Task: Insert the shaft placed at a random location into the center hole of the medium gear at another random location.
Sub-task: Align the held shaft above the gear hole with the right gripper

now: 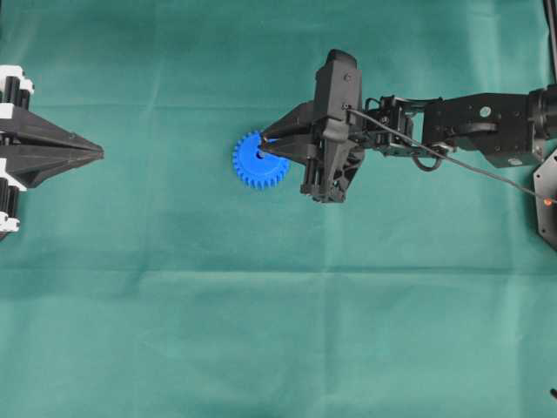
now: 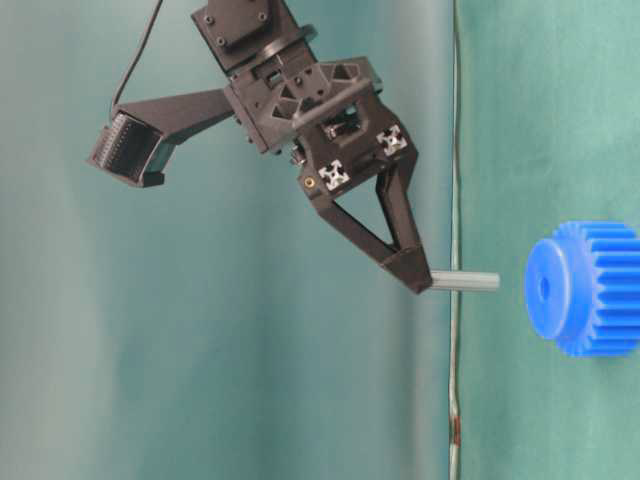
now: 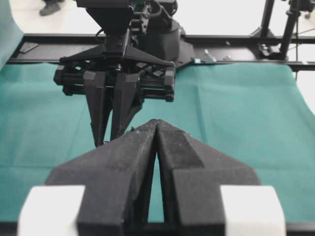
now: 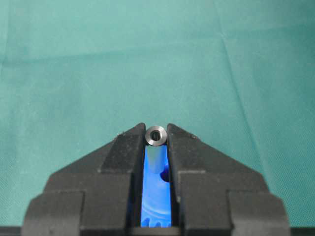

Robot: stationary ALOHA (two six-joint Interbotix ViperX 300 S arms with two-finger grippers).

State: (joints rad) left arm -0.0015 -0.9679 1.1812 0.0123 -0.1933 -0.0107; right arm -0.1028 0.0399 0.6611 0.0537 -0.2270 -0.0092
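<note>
I see the thin silvery-grey metal shaft clamped at the tips of my right pincer, its free end pointing at the dark center hole of the bright blue toothed plastic gear, with a gap between them. The gear lies on the green cloth-covered bench. My left pincer sits pressed together with nothing in it, well apart at the bench's edge.
</note>
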